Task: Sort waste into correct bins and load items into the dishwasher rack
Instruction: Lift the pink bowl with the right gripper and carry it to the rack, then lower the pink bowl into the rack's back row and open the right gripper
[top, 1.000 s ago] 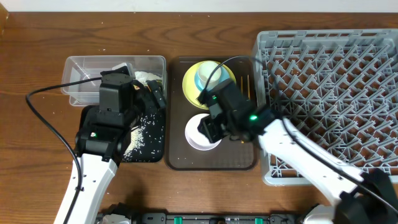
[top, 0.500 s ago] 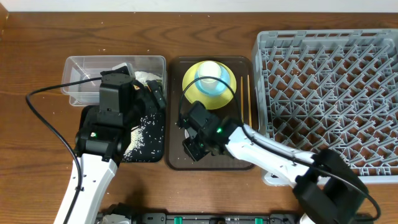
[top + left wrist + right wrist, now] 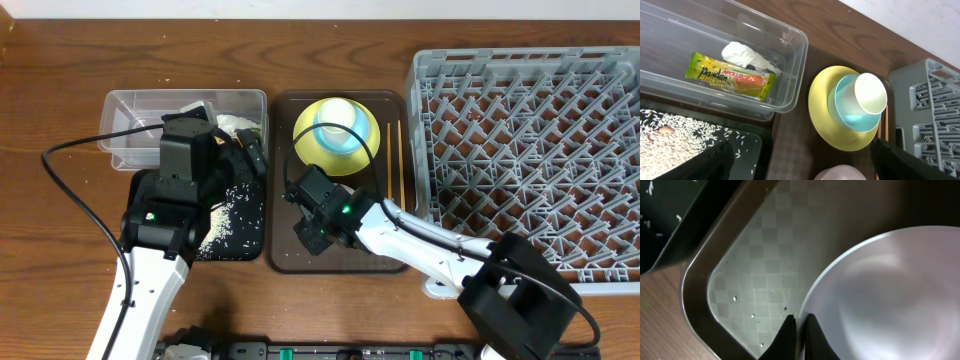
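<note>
White bowl [image 3: 880, 290], front-left corner of brown tray [image 3: 740, 265], rim pinched in closed right tool [image 3: 799, 328]. Grey dishwasher rack [image 3: 530, 130] lies to tool's right, past tray's right edge; right arm nearer. Left tool [image 3: 248, 155] wide open, empty.

- snack wrapper [image 3: 730, 77]: yellow-green with orange
- plate [image 3: 821, 120]: yellow-green
- light blue bowl [image 3: 850, 119]
- white bowl [image 3: 885, 290]
- brown tray [image 3: 765, 275]: faint checkered floor
- black tray [image 3: 250, 248]: speckled with whitish rice [image 3: 670, 145]
- rack [image 3: 530, 110]: grey lattice

A robot lab mock-up of a dishwashing station is indicated: wooden bench [image 3: 60, 60], cabled arms [image 3: 160, 215], dishwasher rack [image 3: 530, 150] placed right of both jaws.
</note>
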Robot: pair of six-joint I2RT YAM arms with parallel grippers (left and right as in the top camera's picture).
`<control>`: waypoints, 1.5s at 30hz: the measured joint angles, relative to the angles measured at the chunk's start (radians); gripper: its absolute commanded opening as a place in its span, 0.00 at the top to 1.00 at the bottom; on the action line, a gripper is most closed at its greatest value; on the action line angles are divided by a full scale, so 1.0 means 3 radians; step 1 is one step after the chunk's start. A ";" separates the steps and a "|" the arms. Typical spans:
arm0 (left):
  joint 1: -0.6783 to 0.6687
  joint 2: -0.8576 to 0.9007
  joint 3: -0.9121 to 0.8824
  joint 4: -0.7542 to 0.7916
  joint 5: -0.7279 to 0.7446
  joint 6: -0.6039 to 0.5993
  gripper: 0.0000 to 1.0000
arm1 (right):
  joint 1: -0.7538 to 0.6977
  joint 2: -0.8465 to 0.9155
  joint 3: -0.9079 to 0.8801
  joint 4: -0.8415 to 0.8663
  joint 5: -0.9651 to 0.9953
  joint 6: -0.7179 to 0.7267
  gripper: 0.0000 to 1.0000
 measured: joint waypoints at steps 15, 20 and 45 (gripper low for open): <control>0.0000 0.0000 0.0000 0.0000 0.0000 0.0000 0.10 | -0.0637 -0.1189 0.0103 -0.0284 -0.0261 -0.0004 0.99; 0.0000 0.0000 0.0000 0.0000 0.0000 0.0000 0.10 | -0.1520 -0.1695 0.0148 0.0092 -0.0842 0.0003 0.99; 0.0000 0.0001 0.0000 0.0000 -0.0001 0.0000 0.10 | -0.3520 0.0395 0.0178 0.3680 -0.4161 0.0886 0.99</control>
